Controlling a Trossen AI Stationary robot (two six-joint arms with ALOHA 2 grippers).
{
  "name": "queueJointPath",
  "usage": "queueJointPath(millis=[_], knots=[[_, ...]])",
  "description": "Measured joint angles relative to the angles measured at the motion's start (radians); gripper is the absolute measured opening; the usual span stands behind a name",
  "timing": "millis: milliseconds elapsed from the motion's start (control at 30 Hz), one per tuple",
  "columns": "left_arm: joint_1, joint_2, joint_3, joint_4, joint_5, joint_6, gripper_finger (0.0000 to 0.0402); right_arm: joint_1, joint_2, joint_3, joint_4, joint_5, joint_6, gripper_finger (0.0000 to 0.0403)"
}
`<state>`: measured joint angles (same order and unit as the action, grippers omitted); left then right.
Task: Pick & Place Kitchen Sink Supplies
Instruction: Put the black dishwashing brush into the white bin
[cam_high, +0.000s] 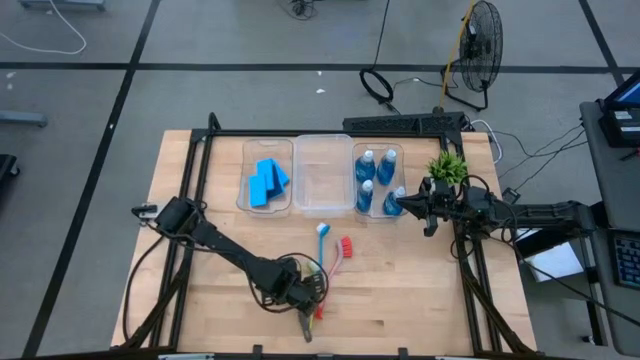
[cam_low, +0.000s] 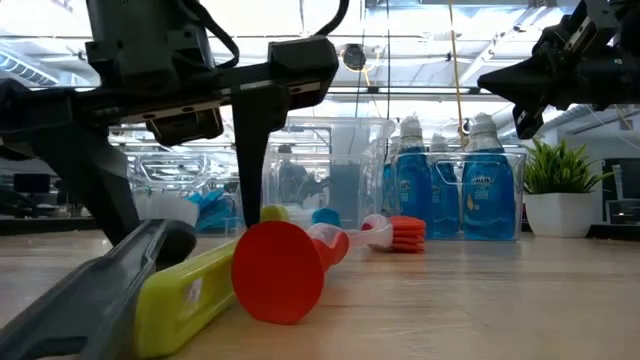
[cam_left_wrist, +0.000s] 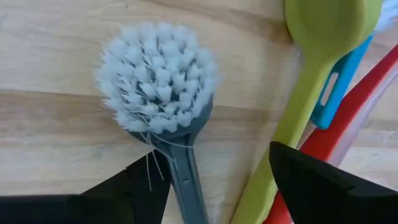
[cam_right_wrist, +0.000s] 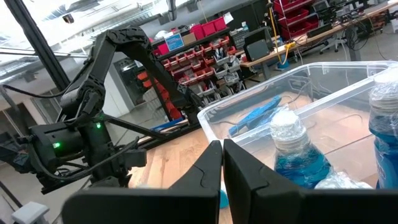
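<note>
Overhead, table-level, two wrist views

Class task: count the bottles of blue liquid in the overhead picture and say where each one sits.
4. All stand in the right clear bin: bottles at. The last is partly covered by the right arm.

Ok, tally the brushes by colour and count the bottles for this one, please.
Grey brush: 1
Yellow-green brush: 1
Blue brush: 1
Red brush: 1
Bottles of blue liquid: 4
Total: 8
</note>
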<state>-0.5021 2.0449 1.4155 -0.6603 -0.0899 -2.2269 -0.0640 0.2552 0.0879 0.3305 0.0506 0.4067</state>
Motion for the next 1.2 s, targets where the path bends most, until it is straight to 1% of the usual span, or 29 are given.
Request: queueJointPath(millis=[133, 267, 367, 500, 600, 667, 900, 1033, 1200], knots=[[-0.001, 0.0, 0.0, -0.016, 0.006, -0.031, 0.0263, 0.0, 0.0, 0.0, 0.0, 0.0, 0.0, 0.0004], [-0.005, -0.001, -0.009, -0.064, 0.099, -0.102, 0.0254, 0.0, 0.0, 0.0, 0.0, 0.0, 0.0, 0.0004], [-0.013, -0.006, -0.034, -0.041, 0.126, -0.108, 0.0249, 0.0, 0.0, 0.0, 0.0, 0.0, 0.0, 0.0004], [-0.019, -0.009, -0.056, 0.024, 0.121, -0.1, 0.0246, 0.0, 0.0, 0.0, 0.0, 0.0, 0.0, 0.0004], [-0.023, -0.009, -0.058, 0.048, 0.073, -0.042, 0.025, 0.0, 0.0, 0.0, 0.0, 0.0, 0.0, 0.0004], [-0.023, -0.008, -0.057, 0.057, 0.059, -0.01, 0.0255, 0.0, 0.0, 0.0, 0.0, 0.0, 0.0, 0.0004], [-0.023, -0.006, -0.057, 0.057, 0.053, -0.01, 0.027, 0.0, 0.0, 0.0, 0.0, 0.0, 0.0, 0.0004], [-0.022, -0.005, -0.058, 0.054, 0.062, -0.009, 0.0266, 0.0, 0.0, 0.0, 0.0, 0.0, 0.0, 0.0004], [-0.021, -0.004, -0.059, 0.051, 0.07, -0.003, 0.0249, 0.0, 0.0, 0.0, 0.0, 0.0, 0.0, 0.0004]])
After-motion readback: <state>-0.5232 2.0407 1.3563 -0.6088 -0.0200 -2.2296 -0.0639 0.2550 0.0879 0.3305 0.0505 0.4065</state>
